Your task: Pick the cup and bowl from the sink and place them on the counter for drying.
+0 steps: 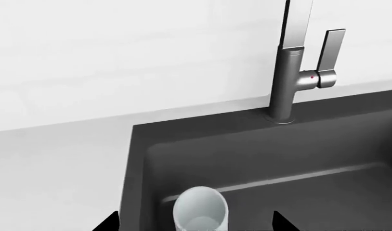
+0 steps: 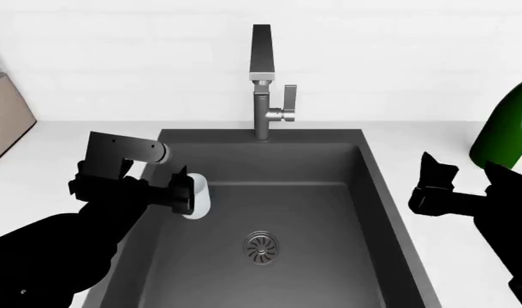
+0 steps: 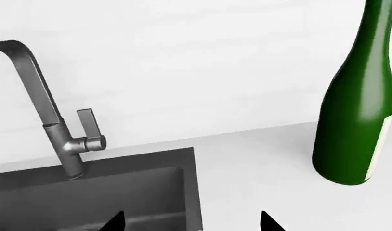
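Note:
The white cup [image 2: 199, 196] stands by the left wall of the dark grey sink [image 2: 321, 215]. My left gripper [image 2: 186, 194] is open, reaching in from the left. In the left wrist view the cup [image 1: 201, 207] sits between the two spread fingertips [image 1: 109, 223] of that gripper [image 1: 196, 224], with gaps on both sides. My right gripper [image 2: 460, 168] is open and empty over the sink's right rim; its wrist view shows it [image 3: 192, 222] straddling the rim and the white counter [image 3: 260, 159]. The bowl is not in view.
The steel faucet [image 2: 261, 83] stands at the sink's back edge, and the round drain [image 2: 261, 247] is in the basin floor. A tall green bottle [image 2: 506, 122] stands on the counter behind my right gripper. A cardboard box [image 2: 4, 115] is at the far left.

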